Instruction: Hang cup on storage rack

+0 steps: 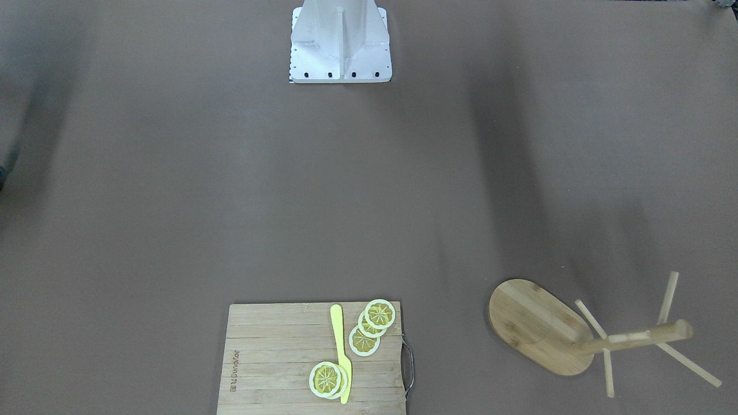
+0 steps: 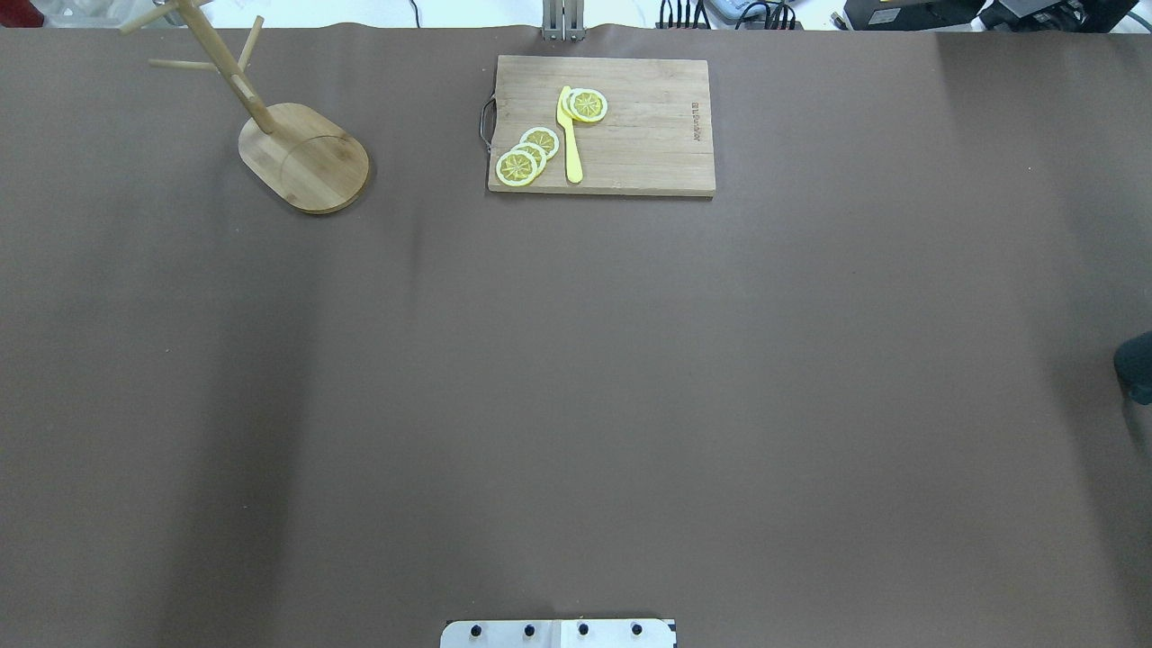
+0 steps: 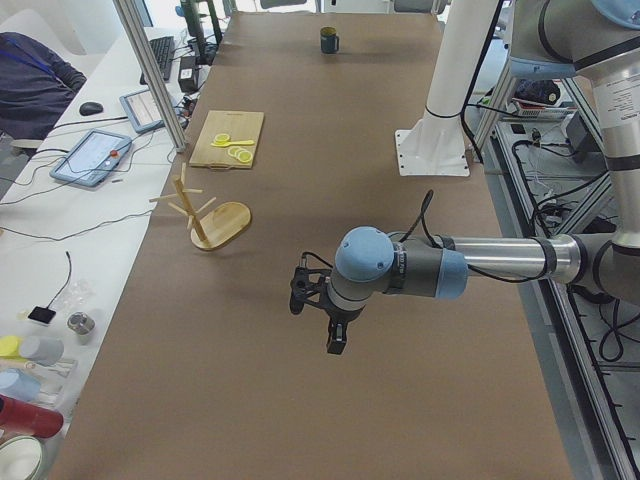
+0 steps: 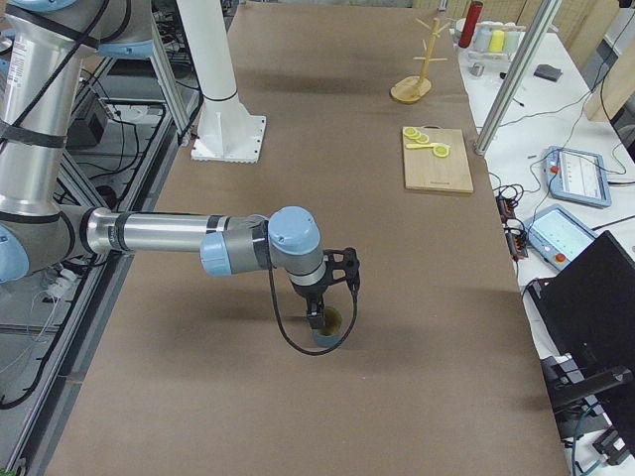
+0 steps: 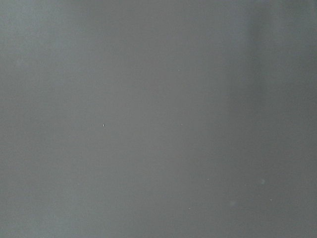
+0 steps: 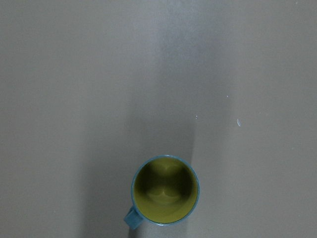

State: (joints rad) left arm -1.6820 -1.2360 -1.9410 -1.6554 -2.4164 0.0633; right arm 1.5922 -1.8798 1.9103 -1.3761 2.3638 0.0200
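Observation:
The slate-blue cup (image 6: pixel 166 191) stands upright on the brown table, its olive inside showing and its small handle toward the lower left in the right wrist view. It also appears far off in the exterior left view (image 3: pixel 329 40). My right gripper (image 4: pixel 317 317) hangs right over the cup (image 4: pixel 330 335); its fingers show in no close view, so I cannot tell its state. The bamboo storage rack (image 2: pixel 306 157) stands at the far left, pegs bare (image 1: pixel 533 323). My left gripper (image 3: pixel 336 346) hovers over bare table, state unclear.
A wooden cutting board (image 2: pixel 621 126) with lemon slices (image 2: pixel 526 157) and a yellow knife (image 2: pixel 570 135) lies at the far middle edge. The white robot base (image 1: pixel 340 40) stands at the near edge. A side bench holds tablets, cables and cans (image 3: pixel 90 155).

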